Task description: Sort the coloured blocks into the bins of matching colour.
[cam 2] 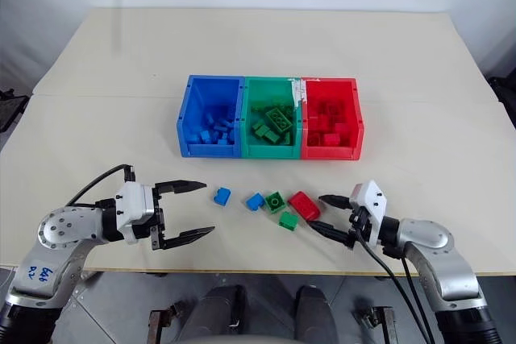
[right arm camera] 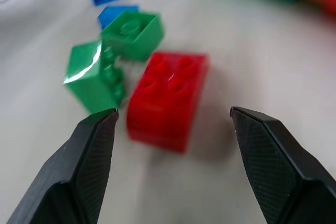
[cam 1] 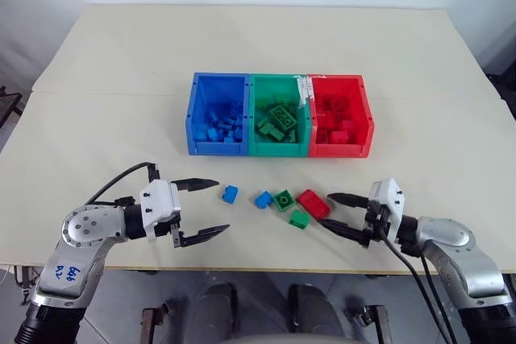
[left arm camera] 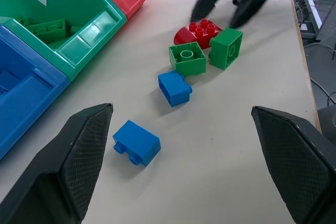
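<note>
Five loose blocks lie near the table's front edge: two blue blocks [cam 1: 230, 193] [cam 1: 263, 199], two green blocks [cam 1: 283, 200] [cam 1: 299, 219] and a larger red block [cam 1: 313, 203]. Behind them stand the joined bins: blue bin [cam 1: 196, 118], green bin [cam 1: 252, 118], red bin [cam 1: 367, 122], each holding bricks of its colour. My right gripper [cam 1: 334, 213] is open just right of the red block [right arm camera: 167, 98], which lies ahead between its fingers, untouched. My left gripper [cam 1: 200, 209] is open wide and empty, left of the blue block [left arm camera: 137, 142].
The table's front edge [cam 1: 266, 267] runs close below both grippers. A white label [cam 1: 304, 88] sticks to the rim between the green and red bins. Bare tabletop stretches behind and beside the bins.
</note>
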Tool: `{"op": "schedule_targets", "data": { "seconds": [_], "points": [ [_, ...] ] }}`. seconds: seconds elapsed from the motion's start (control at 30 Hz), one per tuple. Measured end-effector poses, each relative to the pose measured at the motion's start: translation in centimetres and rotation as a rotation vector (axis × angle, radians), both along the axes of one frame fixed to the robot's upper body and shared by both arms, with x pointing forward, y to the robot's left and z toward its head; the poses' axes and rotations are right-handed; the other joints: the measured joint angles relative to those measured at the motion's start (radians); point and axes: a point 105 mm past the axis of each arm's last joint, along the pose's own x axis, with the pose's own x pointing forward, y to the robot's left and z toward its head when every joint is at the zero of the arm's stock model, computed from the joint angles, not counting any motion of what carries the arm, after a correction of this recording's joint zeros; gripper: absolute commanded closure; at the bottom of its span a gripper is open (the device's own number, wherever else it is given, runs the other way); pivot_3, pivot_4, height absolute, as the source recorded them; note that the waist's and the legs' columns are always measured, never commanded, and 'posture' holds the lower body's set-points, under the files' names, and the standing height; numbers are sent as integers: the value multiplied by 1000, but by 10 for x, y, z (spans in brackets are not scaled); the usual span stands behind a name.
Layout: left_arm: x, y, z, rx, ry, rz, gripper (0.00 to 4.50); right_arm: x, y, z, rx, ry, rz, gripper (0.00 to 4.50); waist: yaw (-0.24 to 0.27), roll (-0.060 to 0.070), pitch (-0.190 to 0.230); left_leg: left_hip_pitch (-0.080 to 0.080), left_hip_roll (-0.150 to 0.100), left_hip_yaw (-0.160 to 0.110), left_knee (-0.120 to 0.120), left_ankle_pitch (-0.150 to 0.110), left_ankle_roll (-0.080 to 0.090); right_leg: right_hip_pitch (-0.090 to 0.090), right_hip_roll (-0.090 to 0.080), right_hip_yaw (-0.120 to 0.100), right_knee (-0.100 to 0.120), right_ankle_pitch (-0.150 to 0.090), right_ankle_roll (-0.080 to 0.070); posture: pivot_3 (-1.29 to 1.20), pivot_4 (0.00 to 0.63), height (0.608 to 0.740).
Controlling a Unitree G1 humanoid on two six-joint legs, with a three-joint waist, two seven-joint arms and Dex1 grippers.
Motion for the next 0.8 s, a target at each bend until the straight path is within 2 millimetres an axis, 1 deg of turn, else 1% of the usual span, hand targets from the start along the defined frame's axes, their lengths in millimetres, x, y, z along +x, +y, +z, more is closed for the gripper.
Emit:
{"op": "schedule_targets", "data": {
  "seconds": [0.17, 0.3, 0.47, 0.5, 0.57, 0.67, 0.7, 0.8],
  "points": [
    [-2, -5, 0, 3, 7, -44, 0, 1, 1, -2, -21, -32, -24, 936, -1, -1, 0, 0, 0, 0, 0, 0, 0, 0, 0, 0, 0, 0, 0, 0, 150, 740],
    [-2, -13, 3, 4, -3, -91, 0, 6, 10, -4, -13, -81, -54, 936, -1, -1, -1, 0, 0, 0, 0, 0, 0, 0, 0, 0, 1, 0, 0, 0, 150, 740],
    [-2, -22, 4, 3, -9, -143, 0, 9, 16, -6, 1, -105, -82, 936, -5, -2, -1, 1, 1, 0, 0, 0, 0, 0, 1, 0, 1, 0, 0, 0, 150, 740],
    [-2, -22, 4, 3, -6, -148, 0, 10, 16, -7, 2, -106, -87, 1326, -5, -2, -1, 1, 1, 0, 0, 0, 0, 0, 1, 0, 1, 0, 0, 0, 150, 740],
    [0, -21, 2, 4, 1, -148, 0, 12, 14, -7, 2, -107, -104, 1852, -3, -2, -1, 1, 0, 0, 0, 0, 0, 0, 1, 0, 1, 0, 0, 0, 150, 740],
    [2, -21, 2, 3, 2, -145, 0, 13, 11, -8, 3, -110, -117, 2900, -2, -2, -1, 1, 0, 0, 0, 0, 0, 0, 1, 0, 1, 0, 0, 0, 150, 740],
    [2, -21, 2, 2, -2, -147, 0, 13, 10, -8, 5, -111, -114, 3073, -2, -2, -1, 1, 0, 0, 0, 0, 0, 0, 1, 0, 1, 0, 0, 0, 150, 740],
    [4, -21, 3, -3, -8, -146, 0, 10, 11, -7, 31, -104, -89, 3060, -2, -2, -1, 1, 0, 0, 0, 0, 0, 0, 1, 0, 1, 0, 0, 0, 150, 740]
  ]
}}
